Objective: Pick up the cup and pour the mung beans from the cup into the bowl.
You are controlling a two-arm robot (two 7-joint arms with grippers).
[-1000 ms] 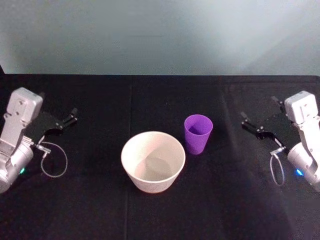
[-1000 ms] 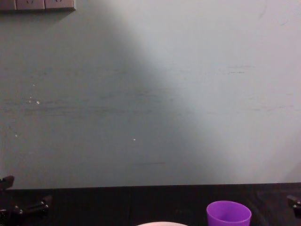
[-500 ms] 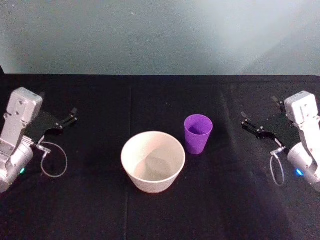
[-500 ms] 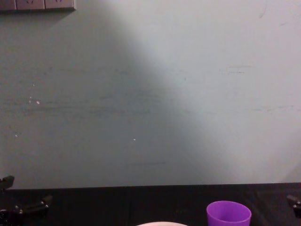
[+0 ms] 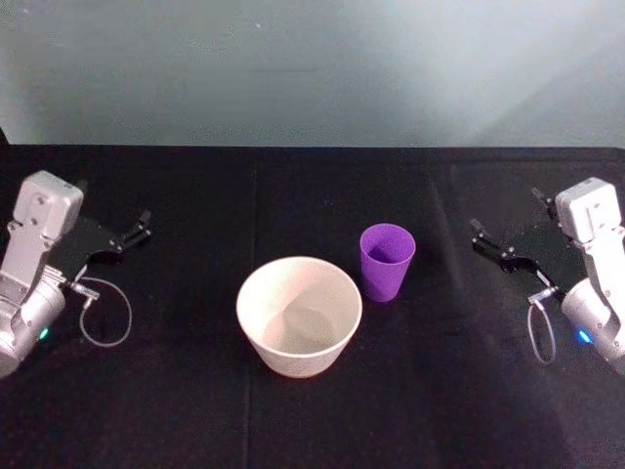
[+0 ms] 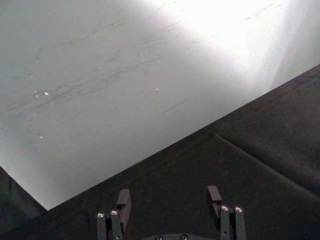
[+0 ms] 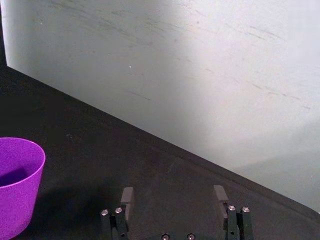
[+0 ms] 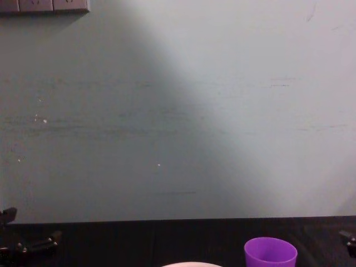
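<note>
The purple cup (image 5: 388,261) stands upright on the black table, just right of and behind the whitish bowl (image 5: 299,315), close to it. The cup's inside is in shadow, so the mung beans cannot be made out. My left gripper (image 5: 112,200) rests open at the far left, well away from both. At the far right my right gripper (image 5: 505,210) is open and empty, about a hand's width from the cup. The right wrist view has its fingers (image 7: 127,196) spread, with the cup (image 7: 17,180) off to one side. In the chest view the cup (image 8: 270,253) and the bowl's rim (image 8: 192,265) sit at the lower edge.
A black cloth (image 5: 195,410) covers the table up to a pale wall (image 5: 312,68) behind. A small cable loop (image 5: 105,315) hangs by the left arm and another (image 5: 540,337) by the right arm.
</note>
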